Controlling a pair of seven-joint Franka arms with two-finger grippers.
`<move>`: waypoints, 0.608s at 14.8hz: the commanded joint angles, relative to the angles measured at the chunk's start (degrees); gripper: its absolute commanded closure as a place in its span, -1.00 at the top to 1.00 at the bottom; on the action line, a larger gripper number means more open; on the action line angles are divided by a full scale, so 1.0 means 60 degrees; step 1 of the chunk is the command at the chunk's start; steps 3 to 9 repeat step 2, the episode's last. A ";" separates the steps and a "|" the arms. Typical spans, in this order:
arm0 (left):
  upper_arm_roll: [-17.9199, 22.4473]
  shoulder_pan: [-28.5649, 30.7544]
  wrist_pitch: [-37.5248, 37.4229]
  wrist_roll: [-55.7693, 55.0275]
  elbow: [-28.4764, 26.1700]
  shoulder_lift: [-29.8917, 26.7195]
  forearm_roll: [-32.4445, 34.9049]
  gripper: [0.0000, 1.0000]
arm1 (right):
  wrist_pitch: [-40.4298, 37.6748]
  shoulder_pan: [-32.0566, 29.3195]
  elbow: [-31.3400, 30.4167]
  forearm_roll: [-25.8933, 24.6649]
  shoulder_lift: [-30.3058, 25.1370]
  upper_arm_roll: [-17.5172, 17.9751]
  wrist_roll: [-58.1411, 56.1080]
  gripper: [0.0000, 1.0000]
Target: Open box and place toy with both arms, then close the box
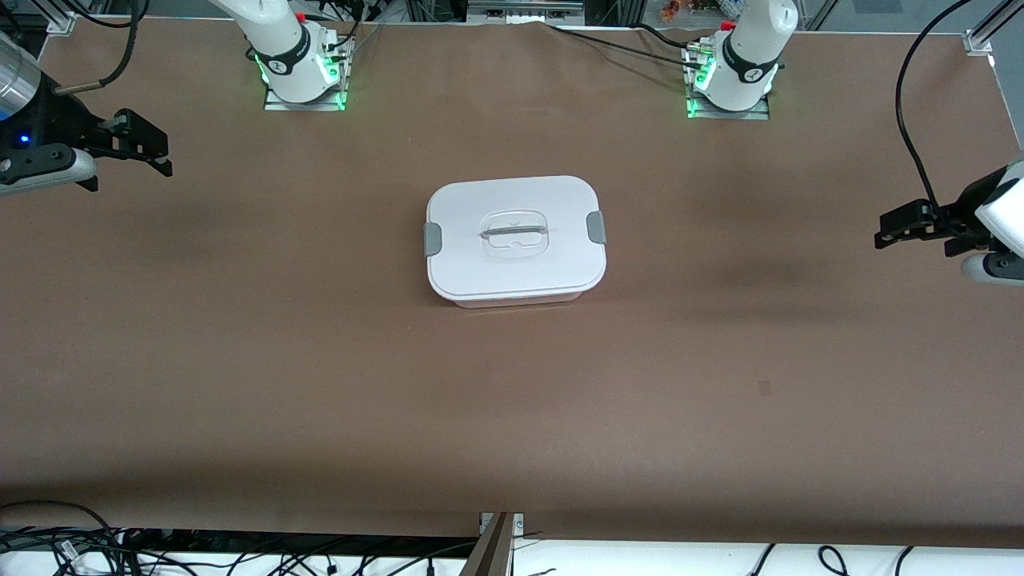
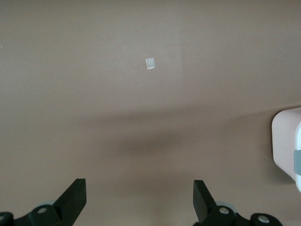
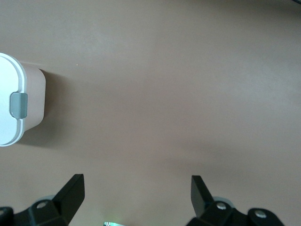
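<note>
The box (image 1: 480,268) stands in the middle of the brown table with its white lid on. Both grey side clips (image 1: 432,238) lie against the lid's ends and the clear handle (image 1: 514,233) sits in its recess. The toy is out of view. My right gripper (image 1: 166,156) is open and empty, up over the right arm's end of the table; the right wrist view (image 3: 137,181) shows the box's end (image 3: 35,99) and one clip. My left gripper (image 1: 880,230) is open and empty, up over the left arm's end; the left wrist view (image 2: 139,186) shows a corner of the box (image 2: 286,146).
A small pale tape patch (image 2: 150,63) lies on the table, nearer to the front camera than the box, toward the left arm's end (image 1: 765,388). Cables (image 1: 64,544) lie along the table's front edge. The arm bases (image 1: 300,76) stand at the top.
</note>
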 commanded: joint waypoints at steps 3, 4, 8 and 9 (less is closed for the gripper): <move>-0.0186 0.0092 -0.0116 -0.0116 -0.0069 0.0053 0.0270 1.00 | -0.0028 -0.0063 0.0190 0.0004 0.0062 0.0022 0.0053 1.00; -0.0186 0.0092 -0.0116 -0.0116 -0.0069 0.0053 0.0270 1.00 | -0.0028 -0.0063 0.0190 0.0004 0.0062 0.0022 0.0053 1.00; -0.0186 0.0092 -0.0116 -0.0116 -0.0069 0.0053 0.0270 1.00 | -0.0028 -0.0063 0.0190 0.0004 0.0062 0.0022 0.0053 1.00; -0.0186 0.0092 -0.0116 -0.0116 -0.0069 0.0053 0.0270 1.00 | -0.0028 -0.0063 0.0190 0.0004 0.0062 0.0022 0.0053 1.00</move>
